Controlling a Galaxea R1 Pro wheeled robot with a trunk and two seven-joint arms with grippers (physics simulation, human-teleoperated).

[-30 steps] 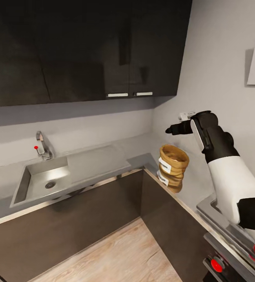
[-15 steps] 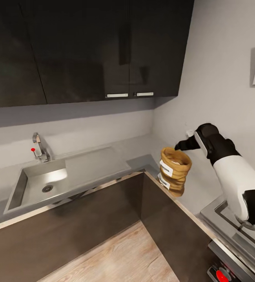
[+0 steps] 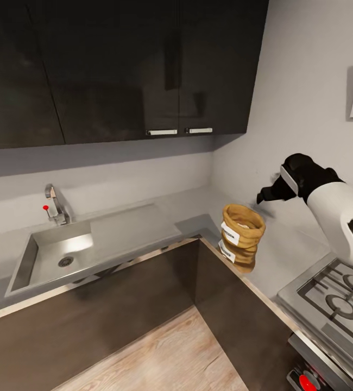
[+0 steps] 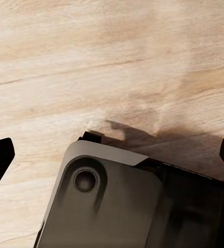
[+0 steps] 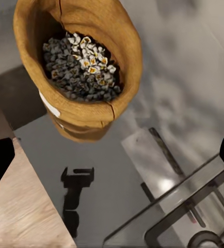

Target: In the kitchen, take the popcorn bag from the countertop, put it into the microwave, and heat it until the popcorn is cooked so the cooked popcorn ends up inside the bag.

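Note:
The popcorn bag (image 3: 241,237), a tan sack with a rolled rim and white labels, stands upright on the pale grey countertop (image 3: 288,251) close to its inner corner edge. From above, the same popcorn bag (image 5: 86,67) holds a heap of small dark and whitish popcorn (image 5: 81,62) kernels. My right gripper (image 3: 264,195) hovers above and behind the bag on the wall side, apart from it. In the right wrist view the right gripper (image 5: 112,157) is open, with nothing between its fingers. My left gripper (image 4: 112,155) is open over the floor and the robot's base. The microwave is out of view.
A steel sink (image 3: 32,260) with a faucet (image 3: 55,203) lies at the left of the counter. A stove (image 3: 334,296) with red knobs sits to the right of the bag. Dark upper cabinets (image 3: 117,70) hang over the counter. Wood floor (image 3: 171,353) fills the corner below.
My right gripper dipped to the bag's rim half a second ago, then lifted and drew back to the right. The bag has stayed put. The head view shifted slightly early on.

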